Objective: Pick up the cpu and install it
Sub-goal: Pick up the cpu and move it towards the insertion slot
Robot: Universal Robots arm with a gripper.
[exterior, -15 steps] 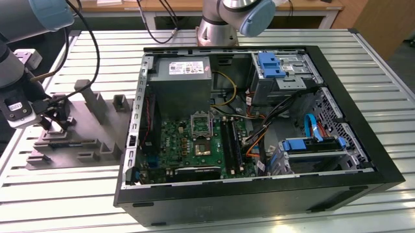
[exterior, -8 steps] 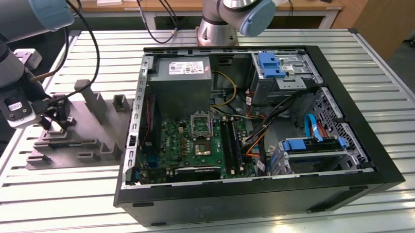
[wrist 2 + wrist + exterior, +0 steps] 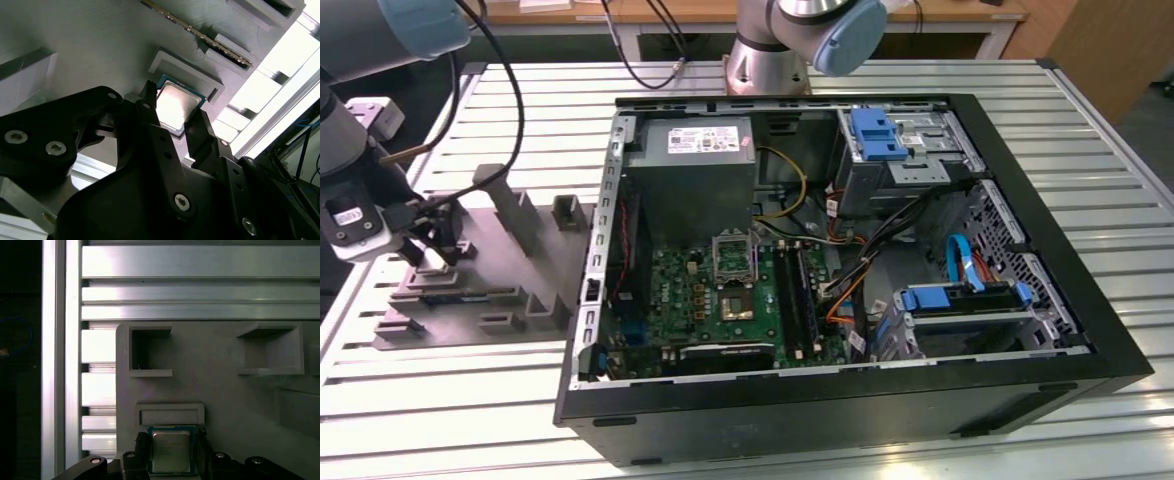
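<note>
Second wrist view is showing the cpu (image 3: 176,104) sitting between the two black fingers (image 3: 150,107) of the gripper (image 3: 175,117). It is a small thin square chip with a smooth silvery-grey metal top that is catching a bright glare and a narrow teal-green rim showing around the plate. The fingers are meeting two opposite edges of the chip, so the gripper is grasping the cpu; whether the chip is resting on the surface or raised off it cannot be told. It is lying just beside a raised pale rectangular ledge (image 3: 187,67) on the grey moulded fixture (image 3: 100,35), and a long thin strip (image 3: 200,32) with a gold-toned edge is standing in a slot further along. In the first wrist view the cpu (image 3: 171,450) is appearing face-up, its metal plate carrying faint print, with the ledge (image 3: 170,415) next to it and two open rectangular pockets (image 3: 150,352) in the fixture beyond. In the exterior view the gripper (image 3: 438,258) is reaching down onto the fixture (image 3: 520,270) at the exterior view's left, well apart from the open computer case (image 3: 1067,330), where the green motherboard (image 3: 707,290) is lying below the grey power-supply box (image 3: 700,150), all on a slatted metal table (image 3: 454,420).
</note>
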